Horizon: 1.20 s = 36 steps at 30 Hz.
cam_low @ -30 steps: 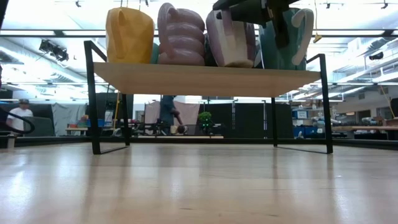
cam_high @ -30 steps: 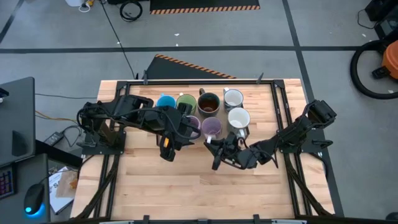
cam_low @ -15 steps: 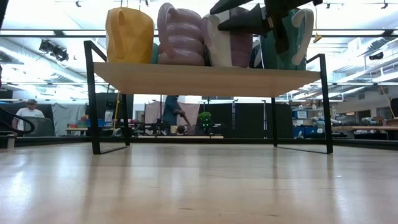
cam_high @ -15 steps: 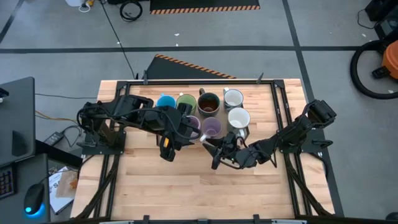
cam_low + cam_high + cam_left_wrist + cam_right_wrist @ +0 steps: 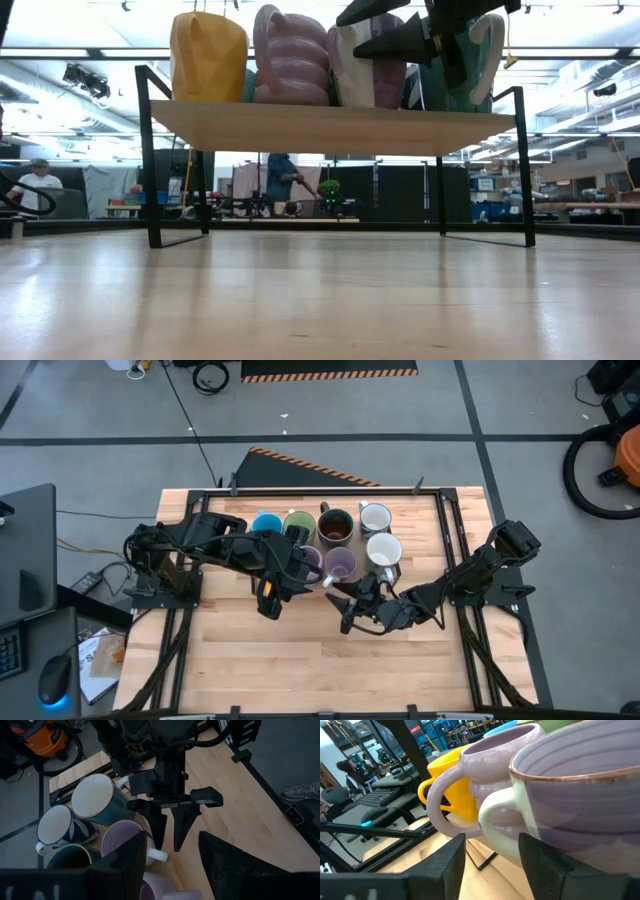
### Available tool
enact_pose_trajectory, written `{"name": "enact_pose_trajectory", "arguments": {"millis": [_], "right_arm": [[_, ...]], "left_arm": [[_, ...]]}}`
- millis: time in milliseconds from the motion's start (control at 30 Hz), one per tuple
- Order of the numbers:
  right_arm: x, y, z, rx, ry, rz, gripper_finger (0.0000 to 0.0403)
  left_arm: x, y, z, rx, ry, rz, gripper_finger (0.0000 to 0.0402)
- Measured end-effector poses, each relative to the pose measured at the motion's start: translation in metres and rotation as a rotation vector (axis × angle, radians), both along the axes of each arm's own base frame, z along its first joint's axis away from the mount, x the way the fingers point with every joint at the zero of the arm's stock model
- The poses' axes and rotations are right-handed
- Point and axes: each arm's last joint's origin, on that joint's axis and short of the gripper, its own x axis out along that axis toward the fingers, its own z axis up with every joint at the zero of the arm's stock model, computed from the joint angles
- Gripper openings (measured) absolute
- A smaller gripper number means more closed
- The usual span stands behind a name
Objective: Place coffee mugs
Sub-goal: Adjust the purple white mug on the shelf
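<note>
The coffee mugs stand on a raised wooden shelf (image 5: 330, 125). In the high view I see blue (image 5: 267, 523), green (image 5: 299, 525), dark brown (image 5: 336, 526), two white (image 5: 376, 518) (image 5: 383, 550) and two purple (image 5: 341, 566) (image 5: 309, 559). The yellow mug (image 5: 208, 55) stands at the shelf's left end. My right gripper (image 5: 335, 592) (image 5: 492, 845) is open, its fingers on either side of the right-hand purple mug's white handle (image 5: 500, 817), apart from it. My left gripper (image 5: 290, 568) is open beside the left-hand purple mug.
The shelf rests on a black metal frame (image 5: 150, 160) over the table's far middle. The mugs stand close together in two rows. Bare wooden table (image 5: 300, 660) lies on the near side. People move in the room behind (image 5: 282, 180).
My right gripper has opened wider at the purple mug's white handle. That mug has turned, its handle swinging left; the other mugs have stayed where they were.
</note>
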Motion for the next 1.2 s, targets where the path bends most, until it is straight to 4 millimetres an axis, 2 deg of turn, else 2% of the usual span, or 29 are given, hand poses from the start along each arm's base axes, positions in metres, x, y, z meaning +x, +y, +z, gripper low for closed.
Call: {"name": "enact_pose_trajectory", "arguments": {"millis": [367,533,667,833,933,1200], "right_arm": [[0.003,-0.004,-0.001,-0.009,0.022,0.035,0.0250],[0.002,-0.002,-0.001,-0.022,0.030,0.060,0.0258],[0.003,0.007,0.005,-0.045,0.053,0.103,0.0257],[0.005,0.021,0.020,-0.105,0.165,0.141,0.0257],[0.005,0.027,0.032,-0.121,0.290,0.167,0.0257],[0.008,0.022,0.082,-0.216,0.556,0.333,0.0257]], "left_arm": [[0.000,0.000,0.000,0.000,0.000,0.000,0.0188],[0.000,0.000,0.000,0.000,0.000,0.000,0.0188],[0.000,0.000,0.000,-0.001,0.000,0.000,0.0188],[0.000,0.000,0.000,-0.001,0.000,0.000,0.0188],[0.000,0.000,0.000,-0.001,0.000,0.001,0.0188],[0.000,0.000,0.000,0.000,0.000,0.001,0.0188]]}}
